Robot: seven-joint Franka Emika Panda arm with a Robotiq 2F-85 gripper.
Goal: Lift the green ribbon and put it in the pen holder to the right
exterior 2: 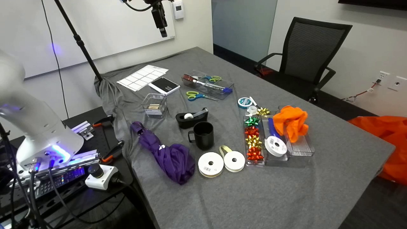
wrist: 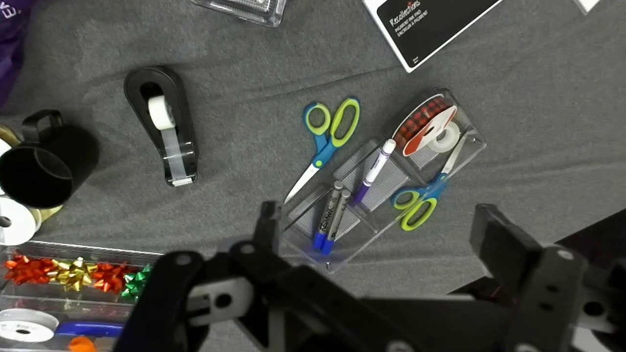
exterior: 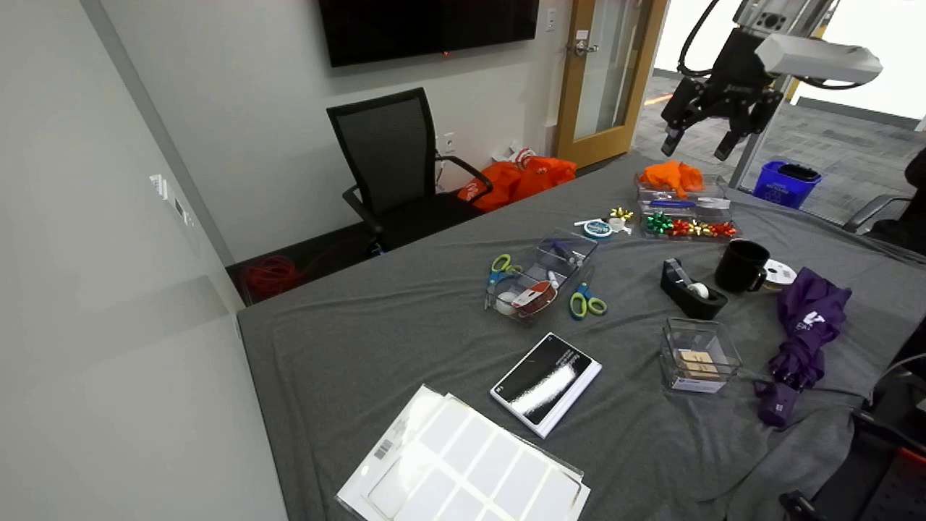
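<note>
Label sheets (exterior: 470, 463): overlapping, flat on the grey tablecloth (exterior: 347, 325).
Marker tray (exterior: 535, 264): clear, divided; markers (wrist: 375, 171) and a red spool (wrist: 423, 123) inside.
Ink pad (exterior: 546, 383): flat, black face up.
Green ribbon bow (exterior: 659, 223): in a clear tray (exterior 2: 255, 163), left end of the row of bows (exterior: 699, 229) in an exterior view.
Gripper (exterior: 696, 148): high above the tablecloth, fingers (exterior: 671, 141) spread wide.
Black cup (exterior: 738, 271): upright, right of the green bow.

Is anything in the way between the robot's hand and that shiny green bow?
Nothing visible blocks the way down from the open hand to the green bow. A red bow sits right beside it in the clear tray.
</note>
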